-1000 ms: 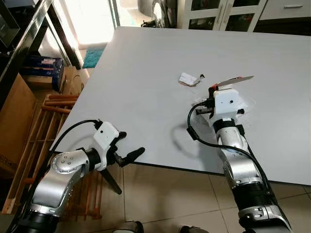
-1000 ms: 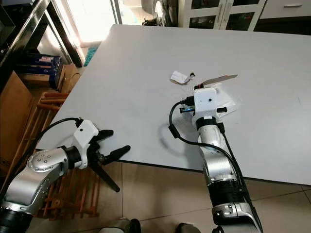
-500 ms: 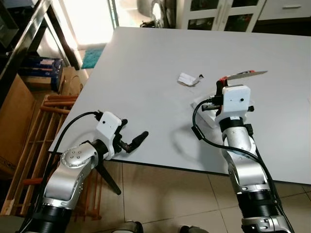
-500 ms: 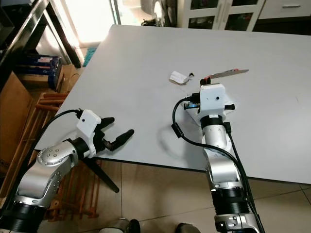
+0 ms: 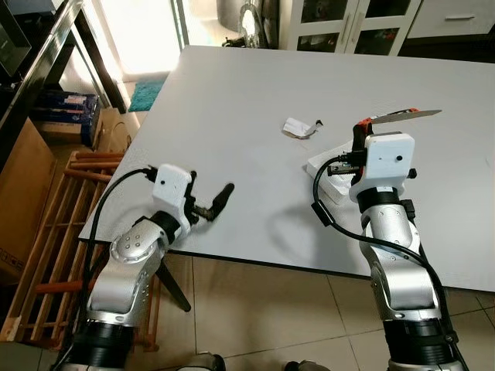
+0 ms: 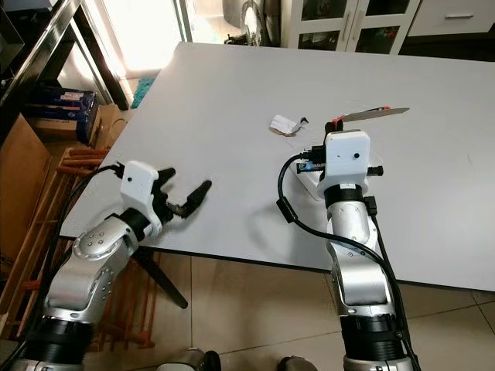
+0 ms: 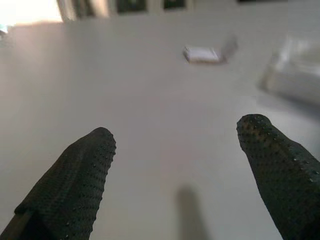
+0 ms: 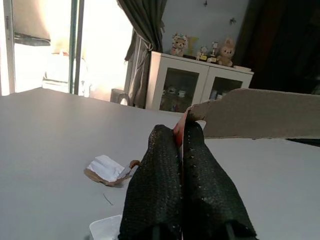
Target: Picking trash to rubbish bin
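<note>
My right gripper (image 8: 182,135) is shut on a flat brown card scrap (image 5: 404,116), held up above the grey table (image 5: 232,100). A small crumpled white and brown paper scrap (image 5: 300,127) lies on the table just beyond and left of it. Under the right wrist sits a clear plastic lid or tray (image 5: 329,168). My left gripper (image 5: 207,189) hovers over the table's near left edge, open with nothing between its fingers (image 7: 75,185). It points towards the paper scrap (image 7: 202,54).
A wooden rack (image 5: 69,209) and a cardboard box (image 5: 23,185) stand on the floor left of the table. A white glass-door cabinet (image 5: 348,23) is behind the table. A black shelf frame (image 5: 46,54) runs along the far left.
My right gripper has lifted the card scrap higher and to the right. My left gripper has risen from the table edge to just over the tabletop.
</note>
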`<state>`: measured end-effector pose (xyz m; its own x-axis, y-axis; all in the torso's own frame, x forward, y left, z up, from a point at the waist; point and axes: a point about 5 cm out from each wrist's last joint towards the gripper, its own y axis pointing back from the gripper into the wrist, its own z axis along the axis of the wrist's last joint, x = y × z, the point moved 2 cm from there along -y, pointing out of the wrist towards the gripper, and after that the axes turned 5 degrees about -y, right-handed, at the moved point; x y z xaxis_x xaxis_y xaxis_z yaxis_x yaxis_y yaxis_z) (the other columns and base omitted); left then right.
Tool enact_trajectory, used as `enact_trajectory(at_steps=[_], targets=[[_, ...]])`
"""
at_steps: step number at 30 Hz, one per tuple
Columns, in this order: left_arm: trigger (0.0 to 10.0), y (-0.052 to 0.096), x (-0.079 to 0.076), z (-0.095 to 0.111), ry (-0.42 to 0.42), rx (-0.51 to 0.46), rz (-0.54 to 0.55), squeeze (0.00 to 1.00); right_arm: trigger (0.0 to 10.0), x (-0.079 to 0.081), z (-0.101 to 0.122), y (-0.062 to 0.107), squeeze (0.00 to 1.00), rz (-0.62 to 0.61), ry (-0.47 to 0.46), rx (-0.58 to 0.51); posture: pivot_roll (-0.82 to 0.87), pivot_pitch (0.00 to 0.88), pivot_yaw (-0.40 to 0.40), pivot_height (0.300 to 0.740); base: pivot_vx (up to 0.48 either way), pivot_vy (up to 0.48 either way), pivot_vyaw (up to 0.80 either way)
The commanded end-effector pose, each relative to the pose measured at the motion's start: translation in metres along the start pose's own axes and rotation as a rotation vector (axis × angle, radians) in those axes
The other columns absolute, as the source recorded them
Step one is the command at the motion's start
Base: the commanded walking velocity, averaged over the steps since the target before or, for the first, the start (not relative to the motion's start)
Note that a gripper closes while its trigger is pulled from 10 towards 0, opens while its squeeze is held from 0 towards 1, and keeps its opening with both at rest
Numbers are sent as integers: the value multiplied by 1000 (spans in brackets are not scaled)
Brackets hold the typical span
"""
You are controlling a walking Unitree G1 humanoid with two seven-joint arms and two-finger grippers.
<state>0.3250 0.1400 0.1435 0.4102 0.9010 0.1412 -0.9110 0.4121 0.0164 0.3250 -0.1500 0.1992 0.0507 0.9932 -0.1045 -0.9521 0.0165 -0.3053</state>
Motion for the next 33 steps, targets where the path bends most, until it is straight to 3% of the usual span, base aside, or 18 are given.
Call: enact_trajectory(at_steps=[1,10,19,33], targets=[[10000,0,6,1,-3,-16,81,0,10000,1,6,2,0,9,-3,-11,68,102,12,740,0,0,0],[10000,0,7,16,-28,-115,263,0,10000,-5,16,6,0,-3,33,-18,56,93,2,740,0,0,0],[10000,4,-1,24,-72,-156,296,0,10000,-13,14,22,0,-12,55,19,35,88,-3,740,0,0,0],[10000,-4,-16,32,-62,-200,272,0,10000,-16,17,25,0,-36,45,39,13,73,-3,740,0,0,0]])
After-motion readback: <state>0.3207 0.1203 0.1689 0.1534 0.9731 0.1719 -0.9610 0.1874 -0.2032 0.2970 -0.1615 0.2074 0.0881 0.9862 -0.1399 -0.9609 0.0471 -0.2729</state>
